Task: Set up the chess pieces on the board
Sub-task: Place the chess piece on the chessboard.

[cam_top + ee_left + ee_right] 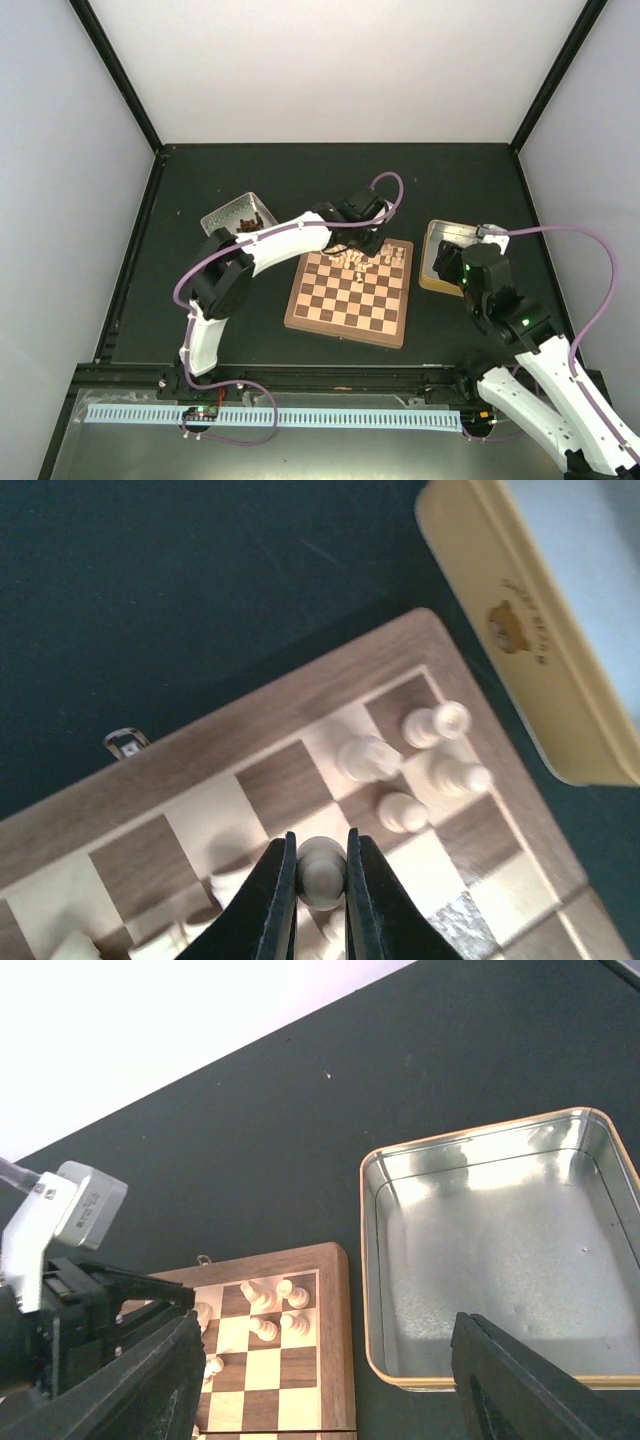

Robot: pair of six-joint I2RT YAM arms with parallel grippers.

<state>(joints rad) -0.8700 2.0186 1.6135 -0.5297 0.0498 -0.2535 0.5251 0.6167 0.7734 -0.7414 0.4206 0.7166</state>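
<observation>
The board point(349, 292) lies mid-tabletop point(250, 330), with cream pieces point(372, 258) clustered along its far edge. The left tool point(354, 246) hangs over them. The right tool point(450, 262) hovers above a tin point(437, 232).

Board, near rows: the square wooden checkered board point(349, 291) has bare squares here, reachable from above.
Board, far right corner: pale cream wooden chess pieces point(368, 758) stand close together; the left gripper point(320, 846) pinches one among them.
Left flank: the white left arm point(270, 245) slants between the grey metal tin point(222, 218) and the board.
Right flank: the yellow-rimmed metal tin point(366, 1260) sits just beside the board, with the right gripper point(330, 1380) spread wide above it.
Behind: the dark tabletop point(250, 170) lies open.
</observation>
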